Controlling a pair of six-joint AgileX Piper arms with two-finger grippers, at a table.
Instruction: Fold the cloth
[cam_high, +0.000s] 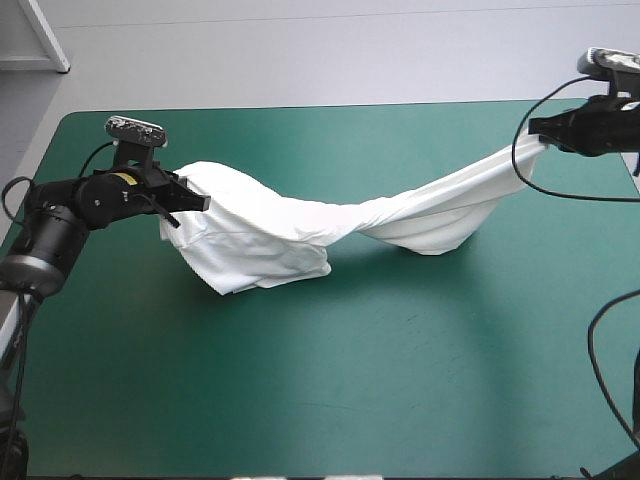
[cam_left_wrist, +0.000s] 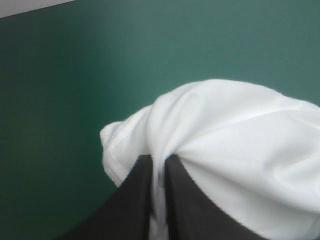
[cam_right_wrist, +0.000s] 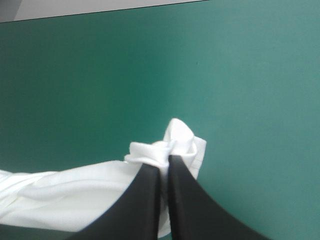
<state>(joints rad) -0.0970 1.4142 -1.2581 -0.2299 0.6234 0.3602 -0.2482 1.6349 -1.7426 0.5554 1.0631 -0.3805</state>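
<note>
Hangs as a twisted span across the far half of the table (cam_high: 400, 380), from nine o'clock to two o'clock. Pinched at the nine o'clock end of the T-shirt (cam_high: 300, 230) by the left gripper (cam_high: 195, 200), at the two o'clock end by the right gripper (cam_high: 540, 135). Sags onto the table between them, bulk nearer the left gripper.

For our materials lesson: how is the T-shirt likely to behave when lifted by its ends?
Probably floppy: the T-shirt sags and twists between the left gripper and right gripper. Likely light: small pinches hold its ends up. Apt to bunch, as its folds show.
</note>
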